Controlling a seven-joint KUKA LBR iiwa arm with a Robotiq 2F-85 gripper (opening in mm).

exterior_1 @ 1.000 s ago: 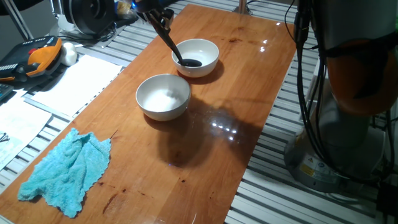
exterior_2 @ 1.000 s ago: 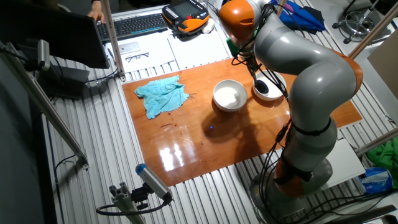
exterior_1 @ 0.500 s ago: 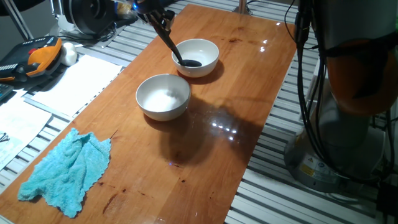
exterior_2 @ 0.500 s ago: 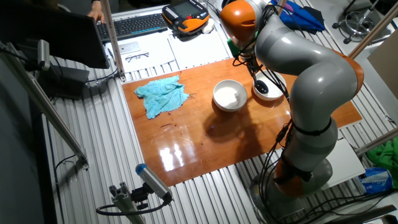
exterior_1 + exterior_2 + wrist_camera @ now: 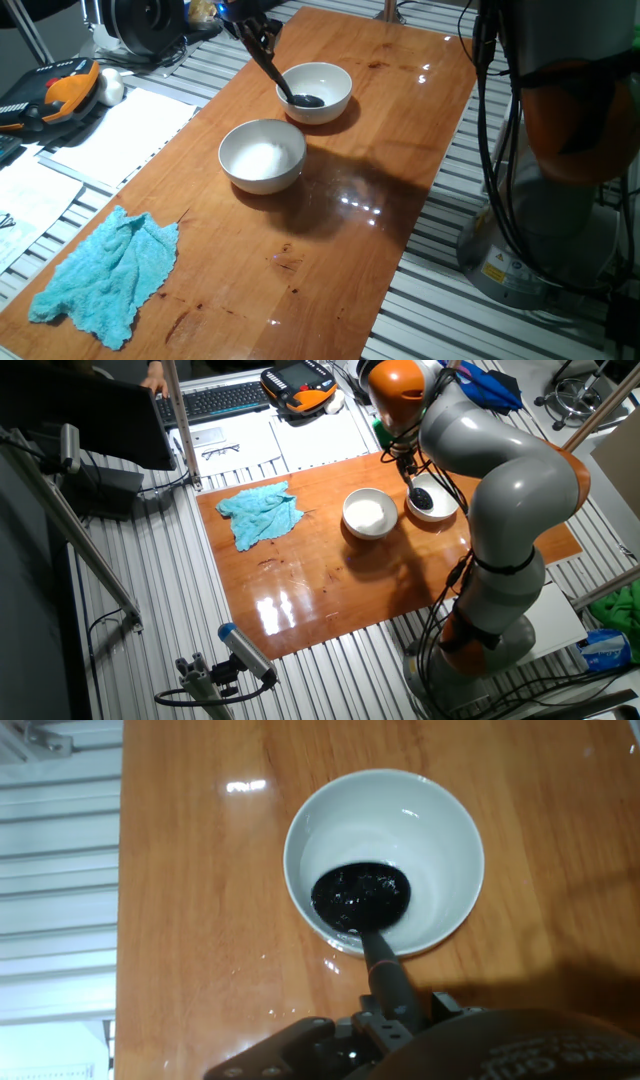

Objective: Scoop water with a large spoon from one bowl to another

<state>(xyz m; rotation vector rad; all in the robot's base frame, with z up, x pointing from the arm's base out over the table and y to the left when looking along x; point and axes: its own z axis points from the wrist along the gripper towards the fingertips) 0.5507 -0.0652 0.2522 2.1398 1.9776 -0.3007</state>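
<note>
Water glistens in the head of the large spoon (image 5: 360,897), a black ladle lying low inside the bowl (image 5: 440,820) directly ahead of the fingers (image 5: 395,1020), which are clenched on its thin handle. A second white bowl (image 5: 262,155) sits nearby on the wooden tabletop (image 5: 370,140), apart from the first. On its other side, toward one end of the tabletop, lies a crumpled blue cloth (image 5: 105,275), with bare wood between.
</note>
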